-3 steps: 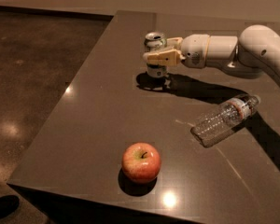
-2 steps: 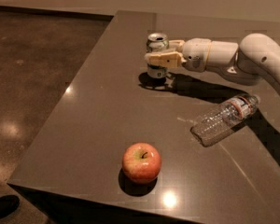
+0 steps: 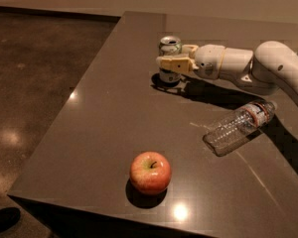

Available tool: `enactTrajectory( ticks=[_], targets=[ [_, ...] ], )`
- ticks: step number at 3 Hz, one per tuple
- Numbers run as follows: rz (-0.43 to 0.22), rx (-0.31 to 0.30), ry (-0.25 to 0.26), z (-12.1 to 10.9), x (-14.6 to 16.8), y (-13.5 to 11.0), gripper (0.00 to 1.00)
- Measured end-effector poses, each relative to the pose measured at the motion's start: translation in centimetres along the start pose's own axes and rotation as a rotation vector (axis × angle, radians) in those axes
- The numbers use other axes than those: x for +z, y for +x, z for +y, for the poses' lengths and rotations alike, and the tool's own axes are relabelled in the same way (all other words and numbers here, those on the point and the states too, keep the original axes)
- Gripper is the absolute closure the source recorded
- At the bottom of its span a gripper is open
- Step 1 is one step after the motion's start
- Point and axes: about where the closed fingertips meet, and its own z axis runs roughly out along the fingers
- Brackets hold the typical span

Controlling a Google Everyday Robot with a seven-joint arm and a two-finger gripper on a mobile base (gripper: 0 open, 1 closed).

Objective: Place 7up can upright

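Note:
The 7up can is a silver can with a green and white label. It stands upright at the far middle of the dark table, its base at or just above the surface. My gripper reaches in from the right and is opening around the can at its middle. One cream finger crosses the front of the can, and the other is behind it. The white arm stretches off to the right edge.
A clear plastic water bottle lies on its side to the right, below the arm. A red apple sits near the table's front edge. The table's left edge drops to a dark floor.
The gripper and the can have shifted slightly to the right. The can has stayed upright. The apple and the bottle have not moved.

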Motion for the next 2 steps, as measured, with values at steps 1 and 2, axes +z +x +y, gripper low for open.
enactTrajectory(
  ticks=[1, 2],
  targets=[
    [0.002, 0.006, -0.004, -0.19, 0.3, 0.61, 0.04],
    [0.002, 0.005, -0.006, -0.09, 0.44, 0.57, 0.0]
  ],
)
